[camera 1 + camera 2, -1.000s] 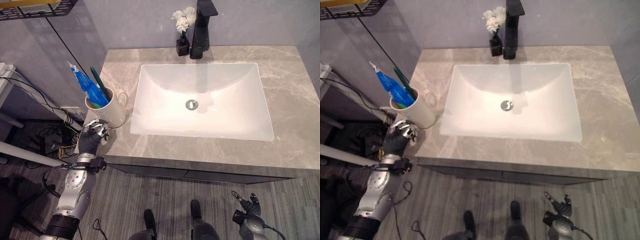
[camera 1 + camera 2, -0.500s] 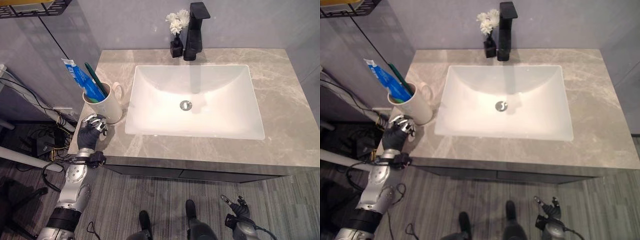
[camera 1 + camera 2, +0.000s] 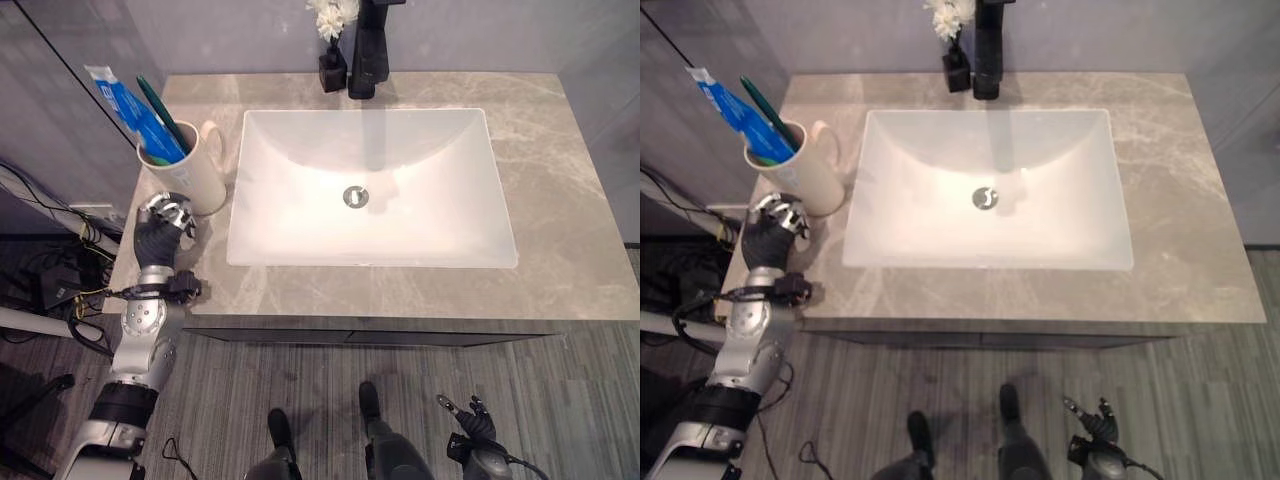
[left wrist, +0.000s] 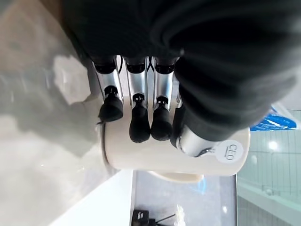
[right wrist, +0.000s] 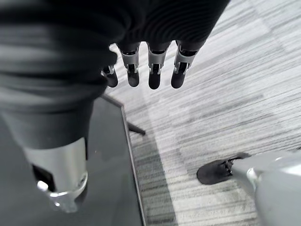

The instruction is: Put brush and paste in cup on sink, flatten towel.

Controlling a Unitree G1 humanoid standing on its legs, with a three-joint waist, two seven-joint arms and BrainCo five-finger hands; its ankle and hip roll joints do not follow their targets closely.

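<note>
A cream cup (image 3: 195, 175) with a handle stands upright on the grey stone counter (image 3: 560, 150), left of the basin. A blue toothpaste tube (image 3: 125, 105) and a green toothbrush (image 3: 160, 112) lean out of it to the left. My left hand (image 3: 158, 232) hovers over the counter's front left edge, just in front of the cup. Its fingers (image 4: 136, 103) are loosely bent and hold nothing, with the tips close to the cup's side (image 4: 164, 157). My right hand (image 3: 470, 440) hangs in front of the counter, its relaxed fingers (image 5: 153, 70) empty.
The white rectangular basin (image 3: 300, 150) with a metal drain (image 3: 355, 196) fills the counter's middle. A black faucet (image 3: 368, 45) and a small dark vase of white flowers (image 3: 330, 60) stand at the back edge. Bare counter lies to the right of the basin.
The whole picture has shifted, so the camera has moved. My left hand stays just in front of the cup and my right hand stays in front of the counter.
</note>
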